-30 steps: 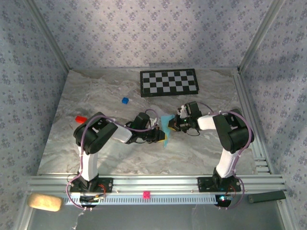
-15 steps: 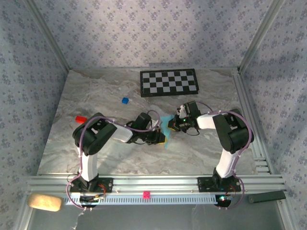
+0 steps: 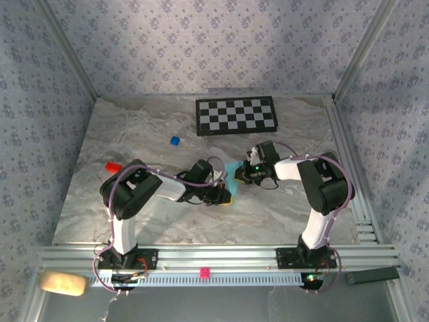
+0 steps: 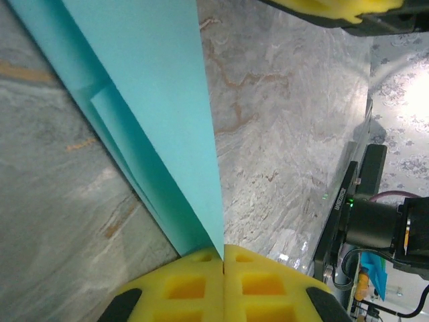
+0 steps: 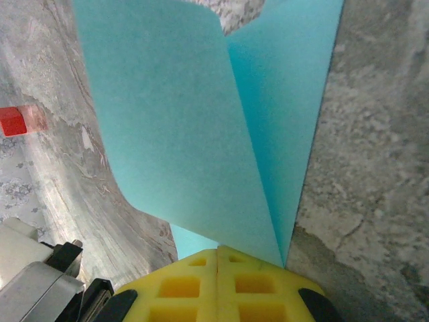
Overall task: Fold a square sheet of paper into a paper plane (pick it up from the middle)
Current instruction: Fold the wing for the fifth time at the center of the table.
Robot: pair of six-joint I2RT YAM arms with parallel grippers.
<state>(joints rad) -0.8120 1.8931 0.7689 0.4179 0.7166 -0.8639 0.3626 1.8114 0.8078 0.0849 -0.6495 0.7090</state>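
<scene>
Left tool (image 4: pixel 222 258) and right tool (image 5: pixel 216 258) each clamp an edge of the folded paper sheet (image 4: pixel 154 100), open tabletop (image 3: pixel 281 208) around them.

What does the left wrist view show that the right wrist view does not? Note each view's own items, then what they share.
Left wrist view adds: a black arm segment at the right and a second yellow pad at the top edge. Right wrist view adds: a red cube at the left edge. Shared: the folded sheet of paper pinched between shut yellow fingers, the left gripper in one, the right gripper in the other, over the marble table.
</scene>
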